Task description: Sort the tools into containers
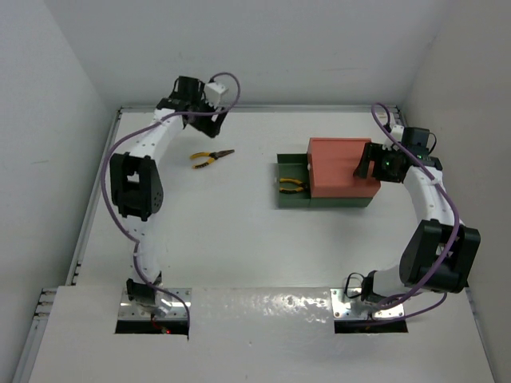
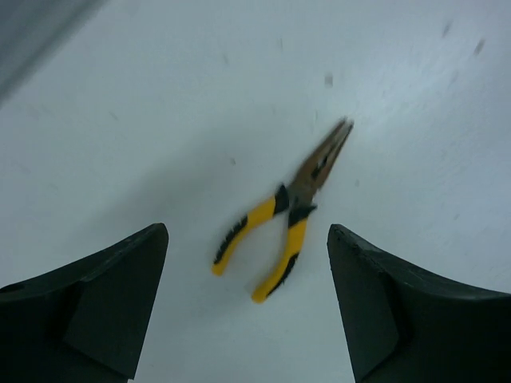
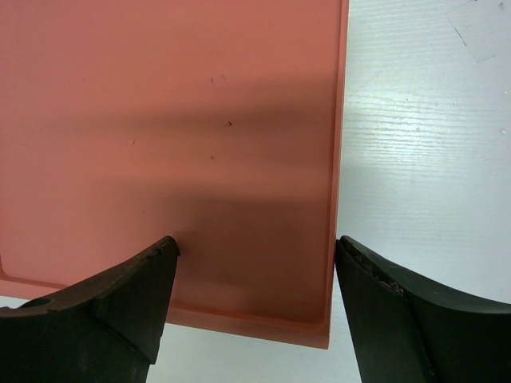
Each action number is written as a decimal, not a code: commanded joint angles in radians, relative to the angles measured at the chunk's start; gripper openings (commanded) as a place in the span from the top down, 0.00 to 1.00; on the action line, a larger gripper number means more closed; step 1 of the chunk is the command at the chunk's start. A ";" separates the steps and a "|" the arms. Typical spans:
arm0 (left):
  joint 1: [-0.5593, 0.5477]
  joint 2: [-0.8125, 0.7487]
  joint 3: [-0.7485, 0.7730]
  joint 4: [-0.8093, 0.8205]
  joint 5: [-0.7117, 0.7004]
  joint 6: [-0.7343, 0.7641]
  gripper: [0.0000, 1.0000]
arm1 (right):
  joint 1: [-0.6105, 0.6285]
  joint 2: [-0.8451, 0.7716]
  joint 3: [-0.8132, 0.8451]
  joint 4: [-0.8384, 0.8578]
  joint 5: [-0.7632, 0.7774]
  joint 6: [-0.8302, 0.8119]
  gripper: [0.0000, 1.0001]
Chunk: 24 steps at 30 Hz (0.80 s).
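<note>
Yellow-handled pliers [image 2: 291,203] flat on your table [image 2: 120,120], left hand [image 2: 247,231] spread wide above them, right hand [image 3: 257,243] parted over salmon tray [image 3: 160,96]

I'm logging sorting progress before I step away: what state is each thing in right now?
green tray: left end uncovered.
red tray: on top of the green tray, offset to one side, no tool seen in it.
table pliers: lying flat and loose, jaws closed.
second pliers: lying in the green tray.
left gripper: open, above the table pliers.
right gripper: open, over the red tray's corner, holding nothing.
</note>
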 commanded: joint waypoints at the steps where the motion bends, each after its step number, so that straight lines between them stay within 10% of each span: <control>1: -0.005 0.032 -0.093 -0.096 -0.004 0.089 0.21 | 0.006 -0.009 -0.002 -0.062 -0.029 -0.019 0.22; 11: -0.003 0.058 -0.204 -0.052 -0.076 0.189 0.25 | 0.006 -0.011 -0.022 -0.049 -0.026 -0.019 0.22; 24: 0.006 0.176 -0.141 -0.105 -0.011 0.180 0.62 | 0.006 -0.008 -0.013 -0.062 -0.006 -0.021 0.22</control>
